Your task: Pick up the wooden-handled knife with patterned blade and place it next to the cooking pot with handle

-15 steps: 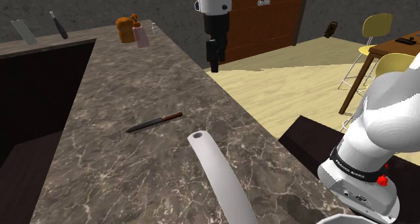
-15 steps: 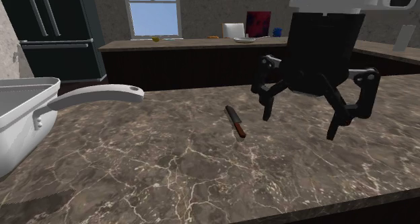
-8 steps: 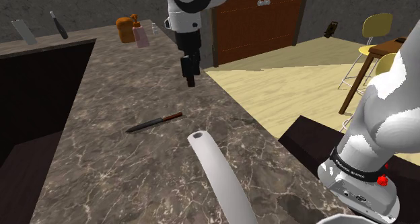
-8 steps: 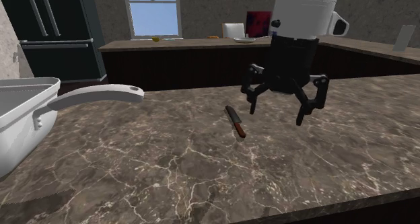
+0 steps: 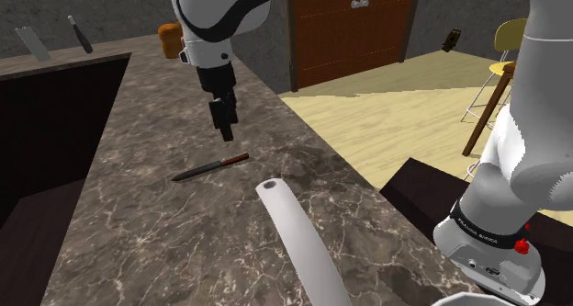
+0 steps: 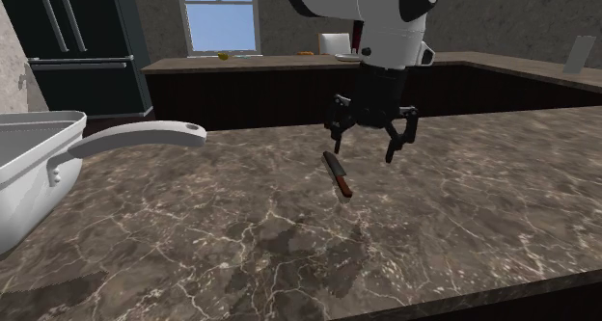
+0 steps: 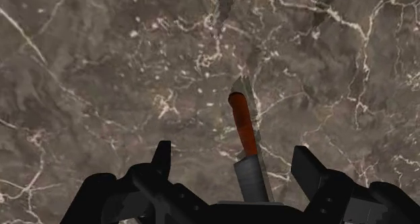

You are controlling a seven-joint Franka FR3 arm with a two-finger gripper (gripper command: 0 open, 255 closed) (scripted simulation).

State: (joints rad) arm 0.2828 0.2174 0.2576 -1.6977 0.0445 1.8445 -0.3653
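The knife (image 5: 211,167) lies flat on the dark marble counter (image 5: 165,249), with a reddish-brown handle and a dark grey blade. My black gripper (image 5: 223,135) hangs open just above the handle end, touching nothing. In the second exterior view the gripper (image 6: 363,152) hovers behind the knife (image 6: 337,174), its fingers spread wide. In the wrist view the knife (image 7: 243,125) lies between the open fingers of the gripper (image 7: 232,155). The white pot (image 6: 29,174) stands at the second exterior view's left, and its long handle (image 5: 294,231) points toward the knife.
A dark sunken recess (image 5: 46,130) cuts into the counter at the shoulder view's left. Small items (image 5: 81,33) stand along the back wall. A wooden door (image 5: 349,28), chairs (image 5: 514,38) and open floor lie beyond the counter's right edge. A black fridge (image 6: 77,49) stands far behind.
The arm has swung toward the shoulder view's left and come down, bringing the gripper from off the counter's edge to just above the knife. The fingers stayed open; the knife has not moved.
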